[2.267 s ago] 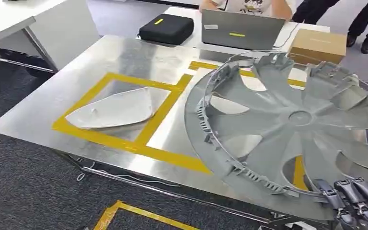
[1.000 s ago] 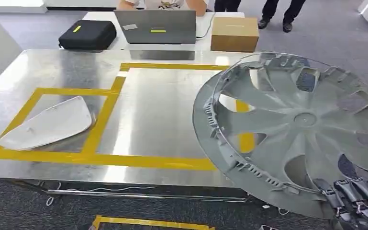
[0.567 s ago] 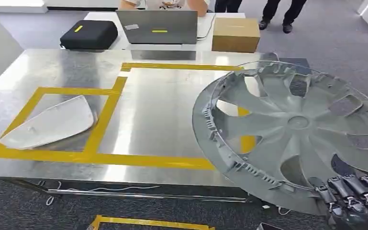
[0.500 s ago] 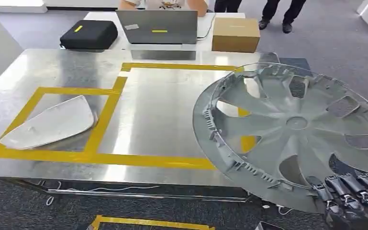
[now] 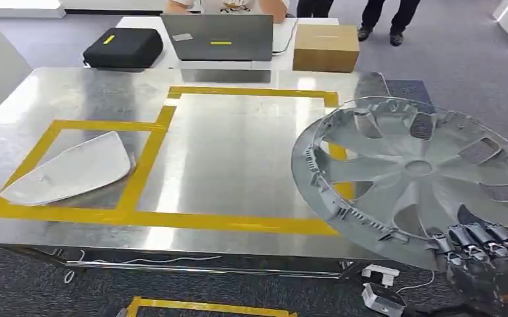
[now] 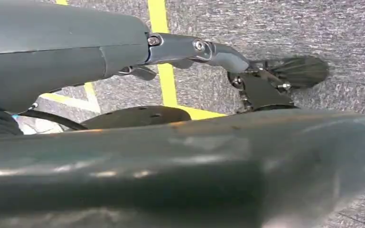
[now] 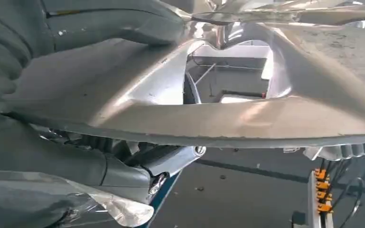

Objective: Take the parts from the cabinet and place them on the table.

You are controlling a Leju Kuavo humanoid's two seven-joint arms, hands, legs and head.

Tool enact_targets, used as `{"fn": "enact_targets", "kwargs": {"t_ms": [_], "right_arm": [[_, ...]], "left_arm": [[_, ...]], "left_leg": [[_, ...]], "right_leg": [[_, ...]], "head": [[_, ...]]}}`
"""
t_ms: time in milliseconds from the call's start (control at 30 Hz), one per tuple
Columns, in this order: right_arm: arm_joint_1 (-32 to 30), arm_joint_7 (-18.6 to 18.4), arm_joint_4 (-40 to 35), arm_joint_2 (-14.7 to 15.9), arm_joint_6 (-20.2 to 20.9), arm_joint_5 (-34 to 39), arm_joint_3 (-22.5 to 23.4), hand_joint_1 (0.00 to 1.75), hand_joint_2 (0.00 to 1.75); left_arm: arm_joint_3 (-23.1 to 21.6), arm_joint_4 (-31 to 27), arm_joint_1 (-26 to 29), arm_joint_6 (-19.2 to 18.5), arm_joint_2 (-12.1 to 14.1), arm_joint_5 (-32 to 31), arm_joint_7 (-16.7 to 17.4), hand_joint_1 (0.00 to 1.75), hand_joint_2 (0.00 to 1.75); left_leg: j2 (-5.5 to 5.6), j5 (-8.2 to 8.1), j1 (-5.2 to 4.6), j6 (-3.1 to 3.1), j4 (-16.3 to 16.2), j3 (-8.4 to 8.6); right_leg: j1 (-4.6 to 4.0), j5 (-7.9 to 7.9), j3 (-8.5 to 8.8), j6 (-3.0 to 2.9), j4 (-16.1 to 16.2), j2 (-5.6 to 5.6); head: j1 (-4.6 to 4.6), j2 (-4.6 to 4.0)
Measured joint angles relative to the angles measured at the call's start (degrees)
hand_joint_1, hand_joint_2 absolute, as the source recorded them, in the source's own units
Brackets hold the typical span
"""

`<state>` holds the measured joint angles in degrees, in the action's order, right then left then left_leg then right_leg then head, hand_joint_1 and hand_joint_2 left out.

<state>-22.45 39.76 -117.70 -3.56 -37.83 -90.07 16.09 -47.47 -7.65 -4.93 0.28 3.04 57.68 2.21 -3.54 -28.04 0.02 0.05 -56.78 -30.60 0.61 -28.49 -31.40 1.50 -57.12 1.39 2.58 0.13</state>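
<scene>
Wheel cover (image 5: 423, 175), grey and spoked, hangs tilted over the steel table's (image 5: 238, 158) right edge, the right hand (image 5: 482, 247) gripping its near rim from below; a white panel (image 5: 66, 168) lies in the left yellow-taped box. Setting it down well likely means carrying it further in over the larger taped box and levelling it before letting go. Left wrist view: the left hand (image 6: 247, 71) hangs over carpet, its fingers' pose unclear. Right wrist view: thumb (image 7: 123, 19) presses the cover (image 7: 228, 118), fingers (image 7: 166, 159) curled beneath.

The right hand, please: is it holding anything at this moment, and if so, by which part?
Yes. The right hand holds the grey wheel cover by its near rim, fingers hooked over the edge. The left hand holds nothing.
</scene>
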Motion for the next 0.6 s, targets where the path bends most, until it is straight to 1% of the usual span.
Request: {"fn": "enact_targets", "kwargs": {"t_ms": [600], "right_arm": [[0.4, 0.0, 2.3, 0.5, 0.0, 0.0, 0.7, 1.75, 1.75]], "left_arm": [[0.0, 0.0, 0.0, -0.1, 0.1, 0.0, 0.0, 0.00, 0.00]], "left_leg": [[0.00, 0.00, 0.00, 0.00, 0.0, -0.02]], "right_leg": [[0.00, 0.00, 0.00, 0.00, 0.0, 0.00]], "head": [[0.00, 0.00]]}}
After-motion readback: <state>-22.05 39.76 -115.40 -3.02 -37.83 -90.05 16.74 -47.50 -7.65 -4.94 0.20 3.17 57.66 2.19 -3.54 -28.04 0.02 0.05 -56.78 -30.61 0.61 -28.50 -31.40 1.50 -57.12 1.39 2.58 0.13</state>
